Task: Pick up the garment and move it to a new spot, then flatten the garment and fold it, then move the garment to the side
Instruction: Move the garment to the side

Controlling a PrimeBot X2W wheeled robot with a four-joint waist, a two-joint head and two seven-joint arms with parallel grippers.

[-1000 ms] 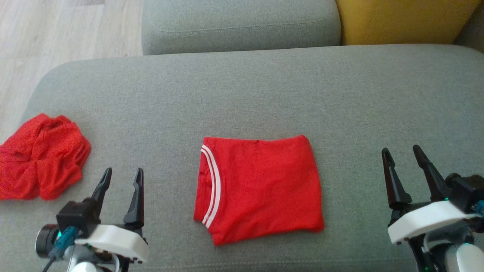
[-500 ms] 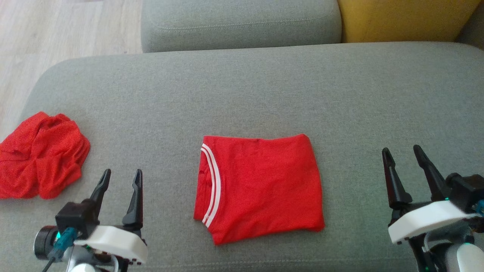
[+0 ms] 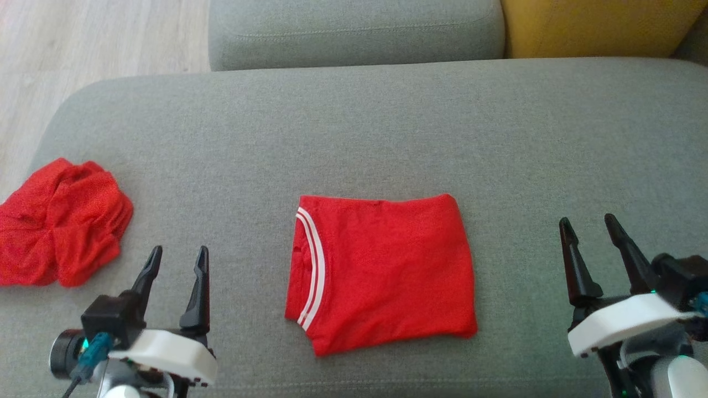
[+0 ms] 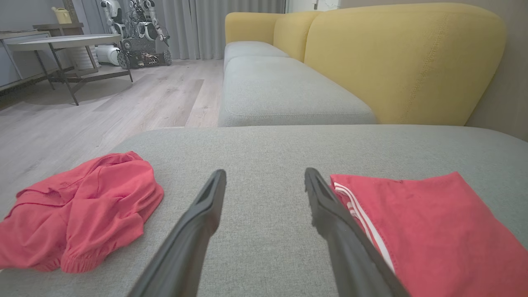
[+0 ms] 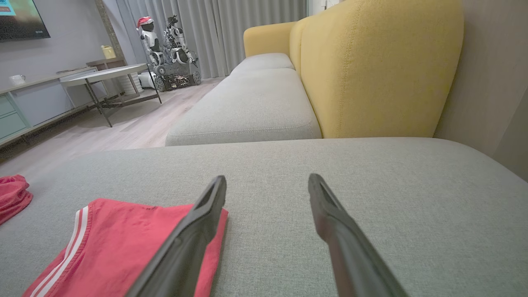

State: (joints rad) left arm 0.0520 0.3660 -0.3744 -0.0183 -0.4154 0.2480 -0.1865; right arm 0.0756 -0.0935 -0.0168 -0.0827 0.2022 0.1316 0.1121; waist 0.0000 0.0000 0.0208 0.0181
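Fold looks done: garment [image 3: 381,271] lies flat and squared mid-cushion [image 3: 387,127], between the arms. Left gripper [image 3: 180,251] and right gripper [image 3: 586,219] are both spread, empty, clear of it. Next is probably the move aside: pinch through all layers, avoid the crumpled cloth [image 3: 61,221].

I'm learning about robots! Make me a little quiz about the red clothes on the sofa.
1. True or false: the folded red garment lies between the left end effector and the right end effector, touching neither.
2. Its white stripes run along which edge? A) robot's left B) robot's right C) far
3. Fill in: both end effectors are ___.
Key: 1 true; 2 A; 3 open.
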